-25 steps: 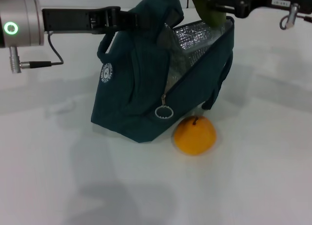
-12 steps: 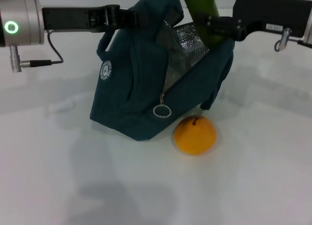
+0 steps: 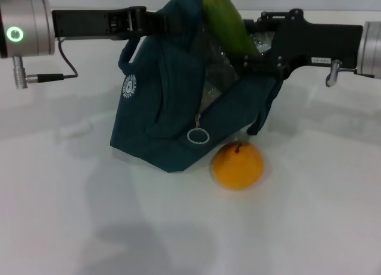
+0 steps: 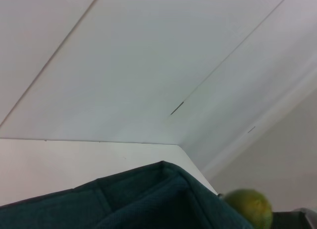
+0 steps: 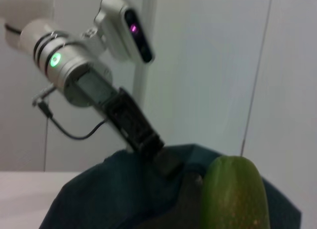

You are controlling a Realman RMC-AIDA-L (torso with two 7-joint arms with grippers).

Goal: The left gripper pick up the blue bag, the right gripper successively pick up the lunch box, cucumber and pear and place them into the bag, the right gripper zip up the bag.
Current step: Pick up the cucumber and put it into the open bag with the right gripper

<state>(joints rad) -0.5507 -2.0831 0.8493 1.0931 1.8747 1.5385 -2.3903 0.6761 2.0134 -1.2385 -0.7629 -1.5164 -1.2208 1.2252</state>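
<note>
The blue bag (image 3: 178, 108) is held up by the left gripper (image 3: 156, 22), closed on its top. One cucumber (image 3: 229, 28), clamped by the right gripper (image 3: 253, 52), is tilted over the bag's open rim. One pear (image 3: 237, 165) is touching the bag's bottom edge on the table (image 3: 309, 215).

Matt cloth blue bag (image 3: 161, 108), foil lining (image 3: 223, 78)

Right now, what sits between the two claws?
In the head view, the blue bag hangs between them: the left claw holds its top, and the right claw brings the cucumber over its open mouth.
</note>
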